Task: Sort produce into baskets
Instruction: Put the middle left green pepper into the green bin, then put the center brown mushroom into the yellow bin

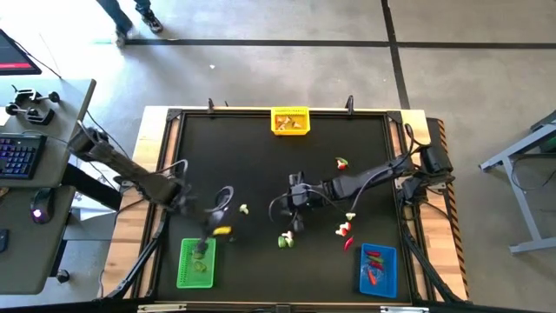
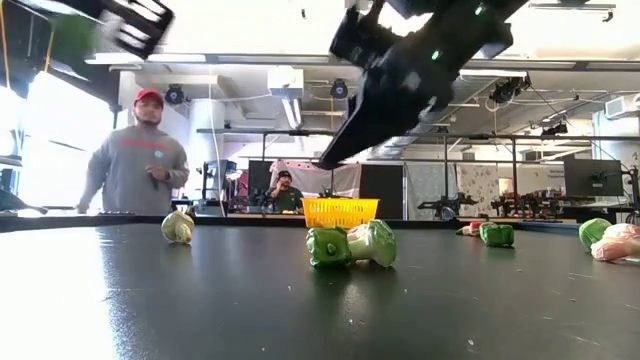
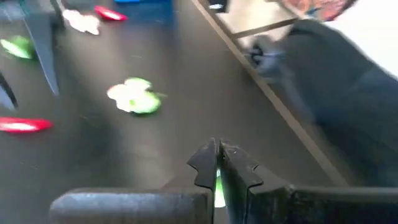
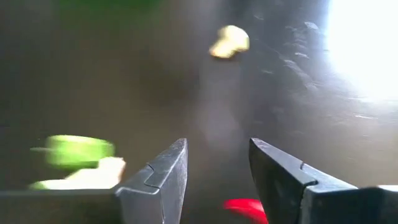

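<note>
Baskets already hold some pieces: yellow basket (image 1: 290,121) top middle, green basket (image 1: 195,263) lower left, blue basket (image 1: 378,269) lower right. Left hand (image 1: 208,228) pinches maybe a green bit. Right hand (image 1: 296,217) is spread over loose produce (image 1: 286,241) on the table (image 1: 261,165).

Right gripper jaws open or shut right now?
Open. In the right wrist view the right gripper shows a clear gap of bare table between its jaws, nothing held; it hangs mid-table above a green piece.
</note>
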Controlling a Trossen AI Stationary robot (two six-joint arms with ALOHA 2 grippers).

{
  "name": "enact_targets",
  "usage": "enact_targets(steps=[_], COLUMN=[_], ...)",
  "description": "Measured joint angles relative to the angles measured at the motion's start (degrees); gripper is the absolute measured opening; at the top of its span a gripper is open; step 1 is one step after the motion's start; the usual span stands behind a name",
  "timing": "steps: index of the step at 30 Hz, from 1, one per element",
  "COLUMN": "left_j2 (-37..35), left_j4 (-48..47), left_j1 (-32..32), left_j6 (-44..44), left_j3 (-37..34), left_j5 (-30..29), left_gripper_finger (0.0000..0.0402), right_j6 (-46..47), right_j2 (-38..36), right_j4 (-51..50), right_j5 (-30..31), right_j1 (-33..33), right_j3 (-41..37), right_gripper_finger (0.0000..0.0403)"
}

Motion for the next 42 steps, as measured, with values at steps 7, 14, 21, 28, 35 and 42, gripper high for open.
enact_targets(steps=[7, 14, 21, 28, 35, 42], left_j2=[-1.4, 4.0, 10.0, 12.2, 12.2, 12.2], left_j4=[-6.2, -12.0, -12.4, -12.7, -12.4, -12.4], left_j1=[-12.5, -19.0, -19.8, -19.8, -19.8, -20.2], left_j6=[-15.9, -26.2, -30.0, -33.4, -33.5, -30.8], left_j3=[0.0, 0.0, 0.0, 0.0, 0.0, 0.0], left_j5=[-9.2, -15.5, -15.5, -15.0, -15.0, -15.1], left_gripper_finger=[0.0, 0.0001, 0.0025, 0.0068, 0.0091, 0.0092], right_j6=[7.2, 12.3, 12.1, 8.7, 8.0, 8.1], right_j2=[-4.1, -1.9, 0.3, 3.1, 6.2, 6.9], right_j4=[-8.8, -10.9, -9.6, -5.0, -2.8, -1.5], right_j5=[-1.9, -2.9, -2.4, -5.9, -9.4, -10.4], right_j1=[5.0, 10.3, 9.9, 6.8, 5.7, 5.7], right_j3=[0.1, 0.0, 0.0, 0.0, 0.0, 0.0], right_gripper_finger=[0.0163, 0.0163, 0.0163, 0.0162, 0.0162, 0.0162])
